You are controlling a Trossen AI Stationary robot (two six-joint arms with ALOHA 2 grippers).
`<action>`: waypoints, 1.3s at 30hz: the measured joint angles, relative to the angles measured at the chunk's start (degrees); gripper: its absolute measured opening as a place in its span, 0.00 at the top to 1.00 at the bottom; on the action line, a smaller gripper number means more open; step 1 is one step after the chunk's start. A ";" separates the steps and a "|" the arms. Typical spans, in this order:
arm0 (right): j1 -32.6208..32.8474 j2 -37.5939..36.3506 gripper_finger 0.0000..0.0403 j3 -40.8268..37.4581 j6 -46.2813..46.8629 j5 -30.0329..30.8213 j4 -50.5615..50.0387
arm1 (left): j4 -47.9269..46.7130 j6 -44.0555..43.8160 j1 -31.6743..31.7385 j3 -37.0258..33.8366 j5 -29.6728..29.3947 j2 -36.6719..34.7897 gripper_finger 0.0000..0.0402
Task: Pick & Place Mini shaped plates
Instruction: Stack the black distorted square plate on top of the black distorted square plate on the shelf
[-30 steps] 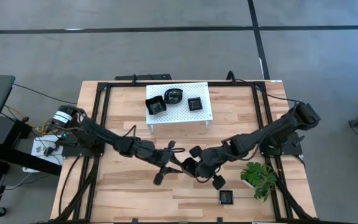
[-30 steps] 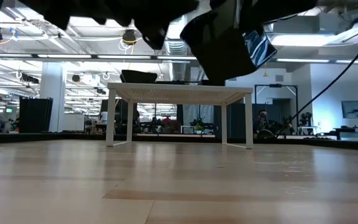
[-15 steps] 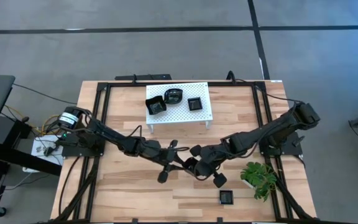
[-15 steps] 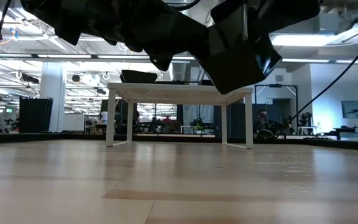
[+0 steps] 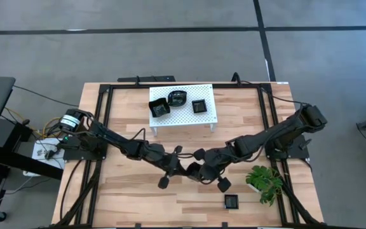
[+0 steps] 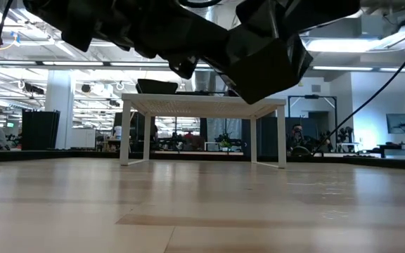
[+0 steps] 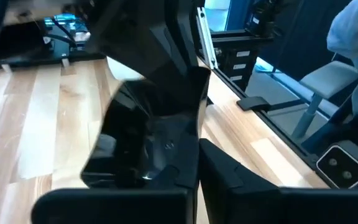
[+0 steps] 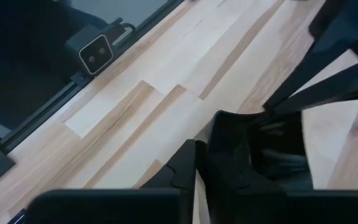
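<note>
We saw both arms reaching low to mid-worktop (image 5: pixel 126 191), meeting. The left gripper (image 5: pixel 182 166) and right gripper (image 5: pixel 199 170) flanked one black mini plate (image 7: pixel 143 142); the left's fingers were shut, the right's nearly shut. The white rack (image 5: pixel 182 106) carried three plates (image 5: pixel 177 98); another plate (image 5: pixel 232 201) lay beside the plant (image 5: pixel 265 179).

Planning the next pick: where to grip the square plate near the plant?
I'd pinch the square plate by its rim from above, on the edge away from the plant; it lies flat, open side up. Left gripper and right gripper are mid-table.
</note>
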 joint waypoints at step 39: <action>0.93 -30.29 0.76 -26.40 7.82 16.35 5.54 | -62.67 1.74 12.48 11.79 -40.39 -33.23 0.98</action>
